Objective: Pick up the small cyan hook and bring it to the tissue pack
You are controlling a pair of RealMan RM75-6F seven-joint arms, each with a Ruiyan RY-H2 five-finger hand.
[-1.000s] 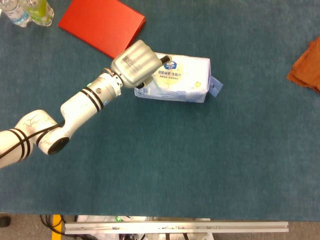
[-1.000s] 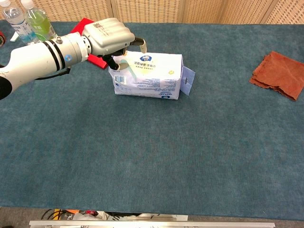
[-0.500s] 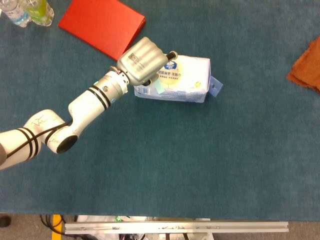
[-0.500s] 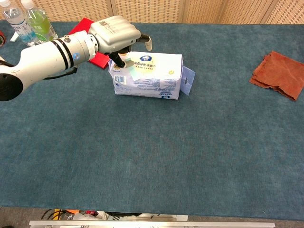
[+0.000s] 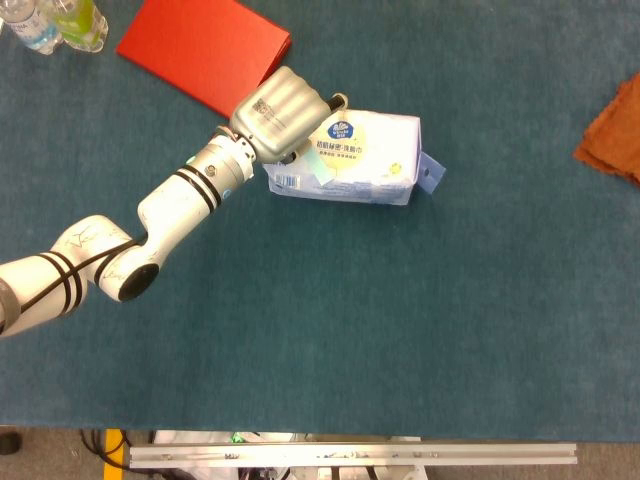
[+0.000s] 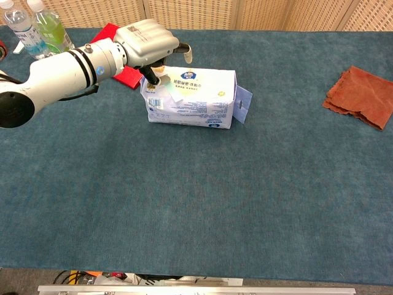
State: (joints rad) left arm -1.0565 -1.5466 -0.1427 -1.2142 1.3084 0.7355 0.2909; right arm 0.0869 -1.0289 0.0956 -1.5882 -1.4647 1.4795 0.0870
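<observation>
Left hand [image 5: 281,112] over the left end of the tissue pack [image 5: 355,160], back of the hand up in the head view, forearm running down-left across the table [image 5: 400,320]

Chest view: same hand [image 6: 147,42] at the pack's [image 6: 196,98] upper left corner; dark fingertips [image 6: 151,76] curl down against the pack's top face near its left edge, another finger reaching out over the far edge

Small cyan hook [image 6: 174,92]: pale cyan piece lying on top of the pack, just beside the curled fingertips. In the head view it [image 5: 322,176] shows as a light patch on the pack's upper face, right below the hand. Cannot tell whether the fingertips pinch it or only sit next to it; the hand's grip is not readable from either view

Tissue pack lies on its long side, white and pale blue, printed label up, roughly centre-left of the table. A blue tab [image 5: 430,173] sticks out at its right end

Right hand: not seen in either view

Other things:
- red folder [image 5: 205,48] flat on the table behind the hand, upper left; in the chest view mostly hidden behind the arm
- two bottles [image 6: 37,27] at the far left corner, one clear, one with greenish liquid, upright and close together
- rust-orange cloth [image 6: 361,95] crumpled at the far right edge, well apart from the pack
- table covered in dark teal fabric; a metal rail [image 5: 350,455] runs along its near edge
</observation>
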